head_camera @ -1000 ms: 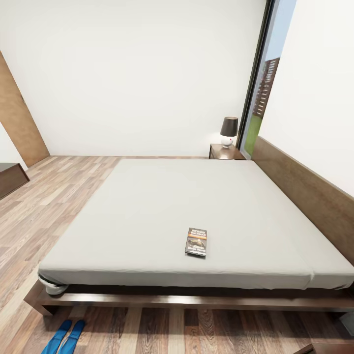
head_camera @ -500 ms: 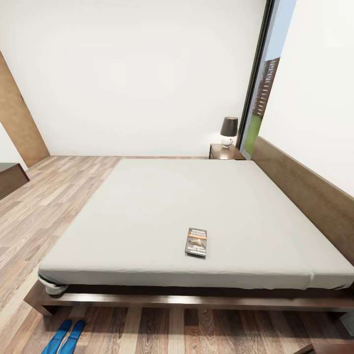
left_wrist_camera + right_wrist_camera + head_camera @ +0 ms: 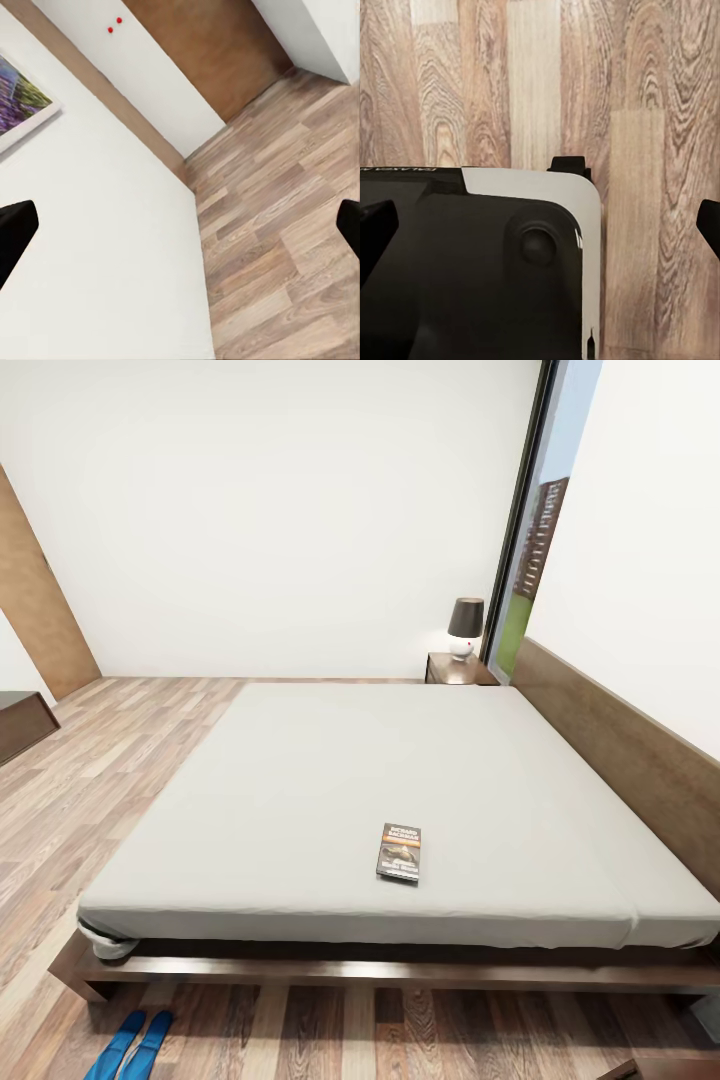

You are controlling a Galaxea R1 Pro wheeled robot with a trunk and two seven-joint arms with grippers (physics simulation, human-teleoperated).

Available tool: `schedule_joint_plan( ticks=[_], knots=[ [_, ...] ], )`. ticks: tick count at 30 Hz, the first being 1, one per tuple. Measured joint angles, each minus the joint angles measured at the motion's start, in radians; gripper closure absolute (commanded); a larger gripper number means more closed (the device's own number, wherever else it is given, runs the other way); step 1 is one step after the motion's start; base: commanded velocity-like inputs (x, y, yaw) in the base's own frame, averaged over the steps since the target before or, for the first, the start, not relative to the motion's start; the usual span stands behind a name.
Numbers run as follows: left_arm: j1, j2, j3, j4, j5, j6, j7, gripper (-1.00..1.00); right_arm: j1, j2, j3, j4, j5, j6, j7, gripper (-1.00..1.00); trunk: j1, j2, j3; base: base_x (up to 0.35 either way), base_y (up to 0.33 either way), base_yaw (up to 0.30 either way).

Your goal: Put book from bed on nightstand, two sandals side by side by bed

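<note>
Dead ahead in head view: large low bed [image 3: 560, 780], dark-brown wood frame, pale-grey mattress. Small thin dark paperback book [image 3: 399, 852] with orange band lies flat on the mattress at about 6 o'clock of its surface, near the front edge, well apart from the headboard at 3 o'clock.

Low reddish-brown wooden nightstand [image 3: 459, 669] sits at 1 o'clock past the far corner of the bed, by the tall dark-framed window. A white-base lamp with dark shade [image 3: 464, 627] stands on it; free top area looks small from here.

Pair of bright blue flat sandals [image 3: 132, 1045] on the brown wood-plank floor [image 3: 70, 790] at 7 o'clock, close together, just off the bed's front-left corner. Cropped by the frame edge, so alignment can't be judged.

Left tool [image 3: 180, 225]: fingertips at opposite frame edges, wide apart, nothing held, facing white wall and floor. Right tool [image 3: 540, 225]: same, spread wide, empty, looking down at the floor and the robot's own dark and white base [image 3: 472, 270].

Step in hand, my read: approach and grab the book. It's thin and flat on a soft mattress, so come close to the front edge, descend vertically and pinch across the short side.

Containers: none visible.
</note>
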Motion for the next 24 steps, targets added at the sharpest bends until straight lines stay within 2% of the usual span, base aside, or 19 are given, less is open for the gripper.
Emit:
schedule_joint_plan(
  ticks=[2,5,11,12,13,16,18,19,21,24],
  knots=[
    [-0.017,0.022,0.001,-0.065,0.002,-0.002,0.002,-1.0,0.0,0.0,0.001,0.0,0.0,0.0,-0.001,-1.0,0.0,0.0,0.0,0.0,0.0,0.0],
    [-0.042,0.042,0.003,-0.178,0.003,-0.002,0.005,-1.0,0.0,0.001,0.001,0.0,0.0,-0.006,-0.002,-1.0,0.0,0.0,0.0,0.0,0.0,0.0],
    [-0.073,0.058,0.006,-0.411,0.0,0.004,0.011,-1.0,0.0,0.001,0.001,0.0,0.0,-0.033,-0.003,-1.0,0.0,0.0,0.0,0.002,0.0,0.0],
    [-0.072,0.059,0.007,-0.413,0.001,0.003,0.012,-1.0,0.0,0.001,0.001,0.0,0.0,-0.033,-0.003,-1.0,0.0,0.0,0.0,0.016,0.0,0.0],
    [-0.075,0.059,0.006,-0.453,-0.001,0.005,0.012,-1.0,0.0,0.001,0.002,0.0,0.0,-0.035,-0.003,-1.0,0.0,0.0,0.0,0.03,0.0,0.0],
    [-0.079,0.057,0.007,-0.572,-0.012,0.008,0.014,-1.0,0.0,0.001,0.002,0.0,0.0,-0.04,-0.003,-1.0,0.0,0.0,0.0,0.044,0.0,0.0],
    [-0.081,0.053,0.008,-0.65,-0.036,0.012,0.015,-1.0,0.0,0.001,0.002,0.0,0.0,-0.042,-0.003,-1.0,0.0,0.0,0.0,0.035,0.0,0.0],
    [-0.081,0.053,0.009,-0.652,-0.035,0.012,0.015,-1.0,0.0,0.001,0.002,0.0,0.0,-0.042,-0.003,-1.0,0.0,0.0,0.0,0.028,0.0,0.0],
    [-0.082,0.041,0.009,-0.731,-0.07,0.019,0.018,-1.0,0.0,0.001,0.003,0.0,0.0,-0.043,-0.003,-1.0,0.0,0.0,0.0,0.02,0.0,0.0],
    [-0.083,0.0,0.011,-0.847,-0.135,0.04,0.033,-1.0,0.0,0.001,0.003,0.0,0.0,-0.045,-0.003,-1.0,0.0,0.0,0.0,0.012,0.0,0.0]
  ],
)
